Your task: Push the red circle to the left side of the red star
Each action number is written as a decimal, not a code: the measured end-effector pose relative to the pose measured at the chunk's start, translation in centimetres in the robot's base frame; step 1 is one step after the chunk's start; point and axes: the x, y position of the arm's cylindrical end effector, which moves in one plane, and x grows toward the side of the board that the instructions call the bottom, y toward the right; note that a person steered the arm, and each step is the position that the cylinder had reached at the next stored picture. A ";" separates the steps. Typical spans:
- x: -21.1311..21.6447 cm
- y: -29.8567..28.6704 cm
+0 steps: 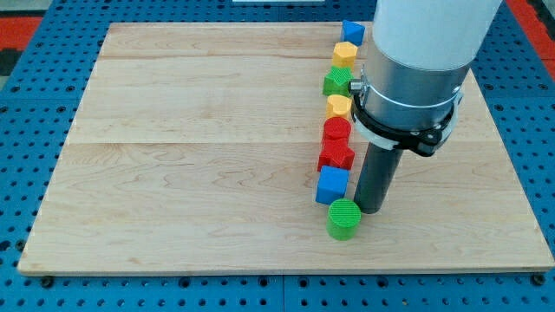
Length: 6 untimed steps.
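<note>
The red circle [336, 130] sits in a column of blocks right of the board's middle. The red star [336, 156] lies just below it, touching it. My tip [371, 210] rests on the board below and to the right of the red star, next to the right side of the blue cube [331, 185] and just above-right of the green circle [344, 217]. The wide arm body hides part of the board above the tip.
The column continues upward with a yellow block [339, 107], a green star-like block [337, 82], a yellow hexagon [345, 54] and a blue block [352, 33]. The wooden board [191, 156] lies on a blue perforated table.
</note>
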 end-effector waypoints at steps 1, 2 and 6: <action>-2.2 2.8; -6.5 11.5; -11.3 -10.0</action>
